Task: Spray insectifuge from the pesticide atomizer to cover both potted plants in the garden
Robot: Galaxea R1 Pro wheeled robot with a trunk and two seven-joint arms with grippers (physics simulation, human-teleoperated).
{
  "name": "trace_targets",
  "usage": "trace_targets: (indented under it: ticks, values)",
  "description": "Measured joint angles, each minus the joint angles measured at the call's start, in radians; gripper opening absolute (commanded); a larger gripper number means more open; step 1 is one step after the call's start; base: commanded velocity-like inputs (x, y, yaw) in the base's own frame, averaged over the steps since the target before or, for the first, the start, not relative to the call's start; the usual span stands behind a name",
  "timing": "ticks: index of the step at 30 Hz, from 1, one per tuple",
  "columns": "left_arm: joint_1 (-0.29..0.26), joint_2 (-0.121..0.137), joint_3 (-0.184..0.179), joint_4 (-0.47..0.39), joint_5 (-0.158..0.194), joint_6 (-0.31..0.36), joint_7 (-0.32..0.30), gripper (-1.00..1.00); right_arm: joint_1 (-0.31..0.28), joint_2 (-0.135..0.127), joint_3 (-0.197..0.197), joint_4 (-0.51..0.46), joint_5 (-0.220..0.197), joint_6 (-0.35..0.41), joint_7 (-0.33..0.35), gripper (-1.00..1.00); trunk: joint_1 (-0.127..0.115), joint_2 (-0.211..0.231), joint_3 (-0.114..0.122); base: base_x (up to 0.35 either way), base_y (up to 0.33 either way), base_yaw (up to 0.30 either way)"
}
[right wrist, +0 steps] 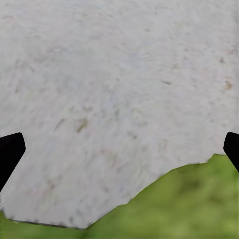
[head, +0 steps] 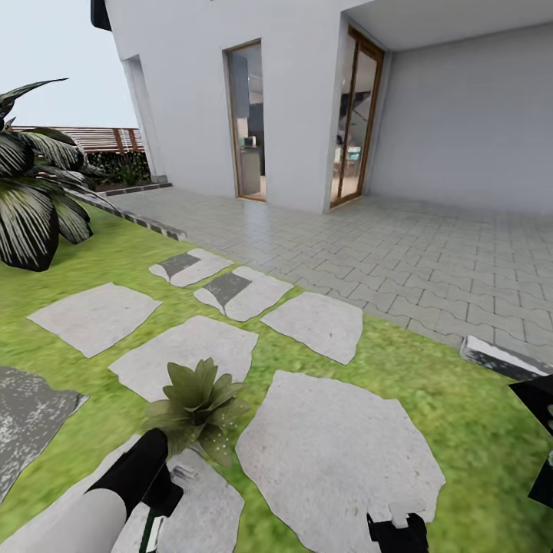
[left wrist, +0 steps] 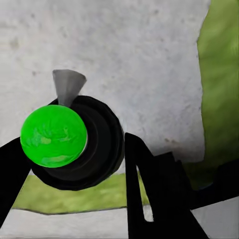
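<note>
1. The left gripper (left wrist: 69, 164) holds the pesticide atomizer (left wrist: 74, 142): in the left wrist view its dark fingers (left wrist: 149, 189) close on either side of a black round body with a bright green cap and a small grey nozzle, above a pale stepping stone.
2. In the head view the left arm (head: 115, 484) reaches forward at the lower left, its black end just below a potted plant (head: 196, 403).
3. That potted plant, a low rosette of pointed green, pale-speckled leaves, sits where two stepping stones meet, just beside the left arm's tip; its pot is hidden by the leaves.
4. The right gripper (head: 397, 531) shows at the lower edge of the head view over a large stepping stone (head: 338, 453). In the right wrist view its fingertips (right wrist: 10, 152) stand wide apart with nothing between them.
5. The garden's lawn (head: 461, 415) surrounds more grey stones.
6. Farther off lie a grey paved patio (head: 399, 253), a large dark-leaved plant (head: 34, 200) at left, and a white house (head: 292, 92) with glass doors.
7. A brown slatted fence (head: 100, 138) stands at far left.
</note>
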Motion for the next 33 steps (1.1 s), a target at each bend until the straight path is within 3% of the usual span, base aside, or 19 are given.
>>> trace_targets:
  ticks: [2,4,7,9,16,18,19,22,24,28,33]
  values:
    - [0.0,-0.001,0.0,0.0,0.01,0.002,0.006,-1.0,0.0,0.0,0.0,0.0,0.0,0.0,0.0,1.0,0.0,0.0,0.0,0.0,0.0,0.0]
    - [-0.001,-0.018,-0.003,-0.002,0.017,0.003,0.01,-1.0,0.0,0.0,0.0,0.0,0.0,0.0,0.0,1.0,0.0,0.0,0.0,0.0,0.0,0.0]
    - [-0.004,-0.092,-0.005,-0.017,0.02,0.005,0.041,-1.0,0.0,-0.001,0.0,0.0,0.0,0.0,0.0,1.0,0.0,0.0,0.0,0.0,0.0,0.0]
    - [-0.004,-0.105,-0.005,-0.026,0.015,0.004,0.05,-1.0,0.0,-0.001,0.0,0.0,0.0,0.0,0.0,1.0,0.0,0.0,0.0,0.0,0.0,0.0]
    - [-0.042,-0.088,-0.005,-0.023,0.013,0.016,0.037,-1.0,0.0,-0.001,0.001,0.001,0.001,0.0,0.0,1.0,0.0,0.0,0.0,0.0,0.0,0.0]
    - [-0.072,-0.087,-0.008,-0.016,0.014,0.018,0.012,-1.0,0.0,-0.001,0.001,0.001,0.001,0.0,0.0,1.0,0.0,0.0,0.0,0.0,0.0,0.0]
    - [-0.109,-0.085,-0.018,-0.012,0.011,0.019,-0.044,-1.0,0.0,-0.001,0.001,0.001,0.001,0.0,0.0,1.0,0.0,0.0,0.0,0.0,0.0,0.0]
    - [-0.149,-0.077,-0.062,-0.01,-0.057,0.02,-0.131,-1.0,0.0,0.001,0.003,0.002,0.002,0.0,0.001,1.0,0.0,0.0,0.0,0.0,0.0,0.0]
    - [-0.154,-0.056,-0.078,-0.01,-0.107,0.023,-0.18,-1.0,0.0,0.002,0.003,0.002,0.003,0.0,0.001,1.0,0.0,0.0,0.0,-0.043,0.009,0.0]
    - [-0.147,-0.044,-0.087,-0.013,-0.141,0.027,-0.219,-1.0,0.0,0.001,0.003,0.002,0.003,0.0,0.0,1.0,0.001,0.0,0.0,-0.242,0.106,0.0]
    - [-0.144,-0.037,-0.08,-0.024,-0.147,0.028,-0.223,-1.0,0.0,-0.002,0.002,0.014,0.003,0.001,0.0,1.0,0.0,0.0,0.0,-0.134,0.27,0.0]
